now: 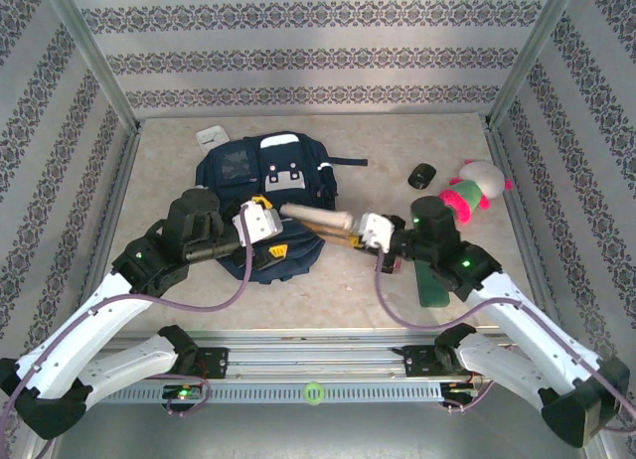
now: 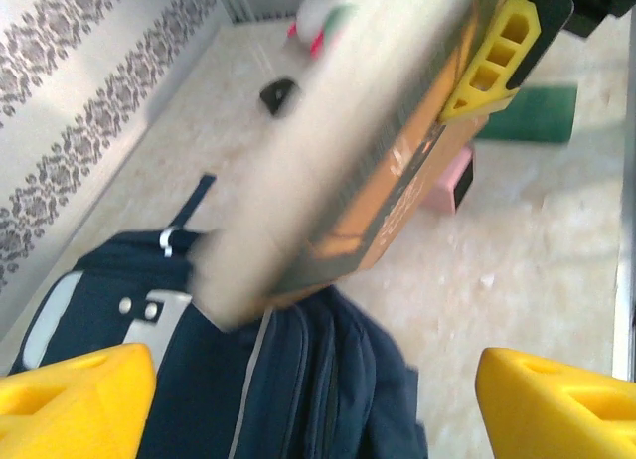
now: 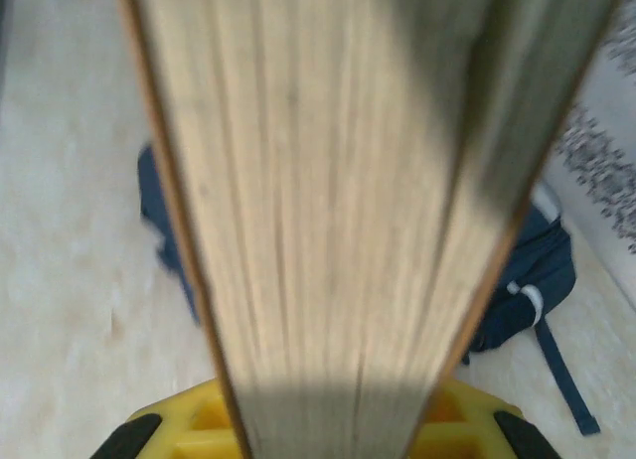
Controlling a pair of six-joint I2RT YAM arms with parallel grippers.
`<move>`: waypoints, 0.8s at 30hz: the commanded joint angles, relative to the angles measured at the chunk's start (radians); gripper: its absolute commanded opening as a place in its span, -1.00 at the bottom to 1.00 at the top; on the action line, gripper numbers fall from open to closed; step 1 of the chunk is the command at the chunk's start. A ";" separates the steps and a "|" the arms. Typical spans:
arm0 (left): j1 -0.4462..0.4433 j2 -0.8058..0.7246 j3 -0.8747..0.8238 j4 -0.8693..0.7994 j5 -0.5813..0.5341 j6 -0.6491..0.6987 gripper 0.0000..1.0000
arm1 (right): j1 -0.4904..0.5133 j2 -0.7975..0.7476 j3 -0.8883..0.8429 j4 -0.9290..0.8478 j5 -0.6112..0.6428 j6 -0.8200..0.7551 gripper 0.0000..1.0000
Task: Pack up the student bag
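The student bag (image 1: 268,166), a navy backpack, lies flat at mid-table; its dark fabric also shows in the left wrist view (image 2: 298,380) and the right wrist view (image 3: 542,270). A thick book (image 1: 316,221) with an orange-brown cover hangs tilted over the bag's right side. My right gripper (image 1: 356,235) is shut on its near end, and the page edge (image 3: 338,181) runs up between the yellow fingers (image 3: 179,429). My left gripper (image 1: 270,226) hovers over the bag's front part, open, its yellow fingers (image 2: 70,399) wide apart and the book (image 2: 338,151) above and beyond them, untouched.
A plush toy (image 1: 475,189) and a small black object (image 1: 422,175) lie at the back right. A green flat item (image 1: 434,280) and a pink one (image 2: 452,181) rest under the right arm. A white item (image 1: 212,137) sits behind the bag. Patterned walls close in three sides.
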 commanded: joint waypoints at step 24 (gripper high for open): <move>-0.126 0.176 -0.067 0.112 0.096 0.172 -0.29 | 0.154 0.213 0.187 -0.086 -0.012 -0.178 -1.00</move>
